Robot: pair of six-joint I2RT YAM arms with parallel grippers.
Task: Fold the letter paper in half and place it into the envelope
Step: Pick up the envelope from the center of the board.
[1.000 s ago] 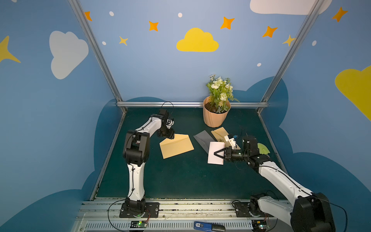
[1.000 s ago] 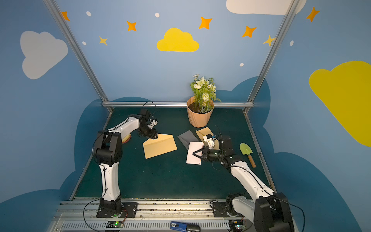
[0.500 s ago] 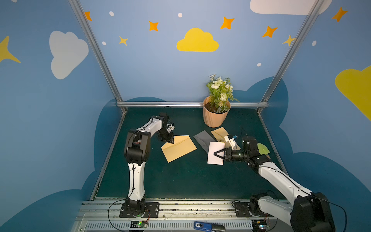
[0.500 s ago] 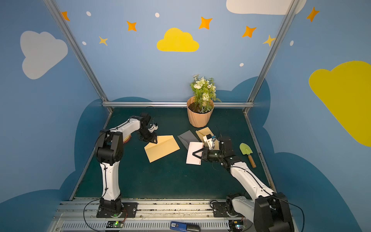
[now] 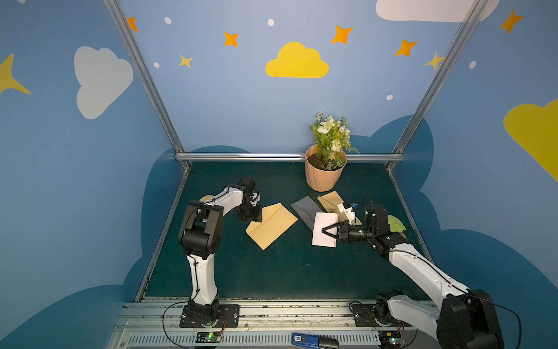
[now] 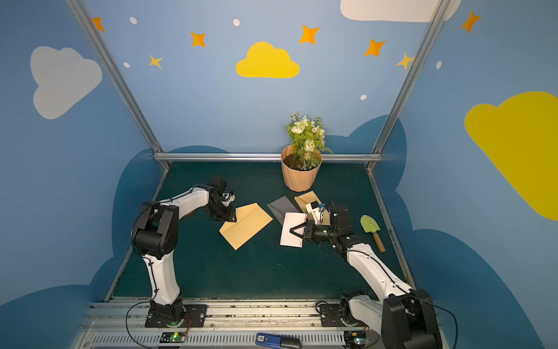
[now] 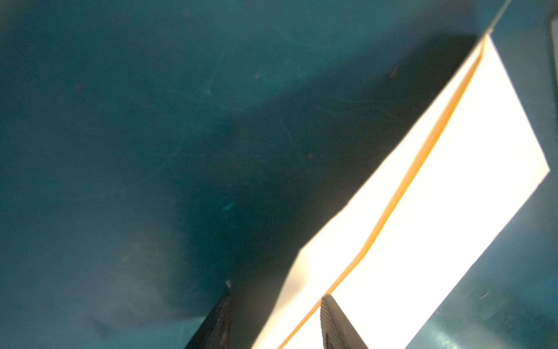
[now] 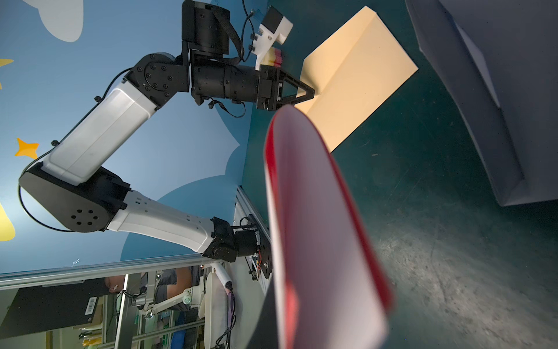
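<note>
Beneath the left gripper [image 5: 259,215], envelope [image 5: 273,226] corner hidden

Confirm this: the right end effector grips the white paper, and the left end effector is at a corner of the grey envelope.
One detail is wrong. The left end effector is at a corner of the big yellow envelope, not the grey envelope, as both top views show. The right end effector does grip the white paper.
</note>
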